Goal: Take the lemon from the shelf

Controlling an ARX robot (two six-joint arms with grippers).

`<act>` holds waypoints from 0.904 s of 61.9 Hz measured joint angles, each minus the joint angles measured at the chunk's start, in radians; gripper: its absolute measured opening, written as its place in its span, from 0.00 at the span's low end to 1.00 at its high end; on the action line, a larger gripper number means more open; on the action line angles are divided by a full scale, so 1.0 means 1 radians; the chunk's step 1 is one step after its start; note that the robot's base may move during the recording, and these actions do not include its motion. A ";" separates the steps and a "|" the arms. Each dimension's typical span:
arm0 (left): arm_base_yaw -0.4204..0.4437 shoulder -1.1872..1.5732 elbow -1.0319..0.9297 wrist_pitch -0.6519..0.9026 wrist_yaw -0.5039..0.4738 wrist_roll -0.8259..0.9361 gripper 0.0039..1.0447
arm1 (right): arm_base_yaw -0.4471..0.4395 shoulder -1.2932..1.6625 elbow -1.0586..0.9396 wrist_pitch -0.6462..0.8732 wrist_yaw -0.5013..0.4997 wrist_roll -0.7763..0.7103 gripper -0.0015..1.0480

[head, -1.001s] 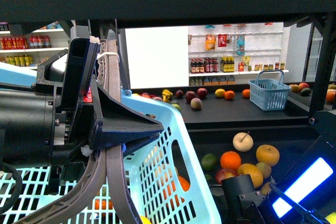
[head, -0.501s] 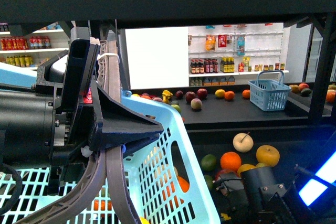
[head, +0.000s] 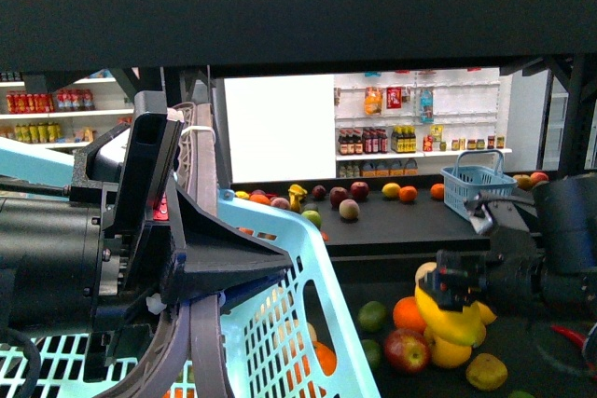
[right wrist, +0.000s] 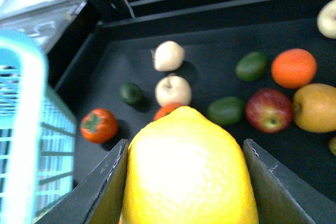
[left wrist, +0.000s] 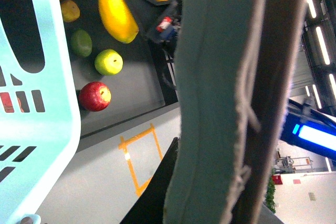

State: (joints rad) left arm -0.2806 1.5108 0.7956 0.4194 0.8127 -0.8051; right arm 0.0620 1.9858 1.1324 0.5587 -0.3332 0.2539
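**A:** Where is the lemon (head: 446,319)?

**B:** Between the jaws of the right gripper (right wrist: 186,195). The right wrist view shows a black finger on either side of it. The jaws are open only as wide as the fruit and press against it.

**A:** Is it off the shelf (head: 401,207)?

**B:** It looks lifted. In the front view it hangs at the right, above the lower tier. A red apple (head: 407,349) is just below it to the left and an orange (head: 407,312) is beside it. From the wrist view the loose fruit lie on the dark tier underneath, apart from it. It is inside the rack, though, under the upper tier.

**A:** And the left gripper (head: 187,221)?

**B:** It is near and to the left, carrying the light-blue basket (head: 308,267). The basket handle (head: 198,174) runs between its jaws, and they look clamped on it.

**A:** So how far along is the task?

**B:** I'd say the grasp and the lift are done. What's left is drawing the lemon toward the near side, over the front lip and out of the shelf. The basket waits just left of it and may be where it goes.
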 joint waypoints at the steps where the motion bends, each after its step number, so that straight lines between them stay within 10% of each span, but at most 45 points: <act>1: 0.000 0.000 0.000 0.000 0.000 0.000 0.09 | 0.003 -0.011 -0.007 0.001 -0.003 0.011 0.56; 56: 0.000 0.000 0.000 0.000 0.000 0.000 0.09 | 0.313 -0.181 -0.117 0.015 -0.036 0.235 0.56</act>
State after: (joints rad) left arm -0.2806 1.5108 0.7956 0.4194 0.8127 -0.8055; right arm 0.3748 1.8046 1.0153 0.5739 -0.3695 0.4892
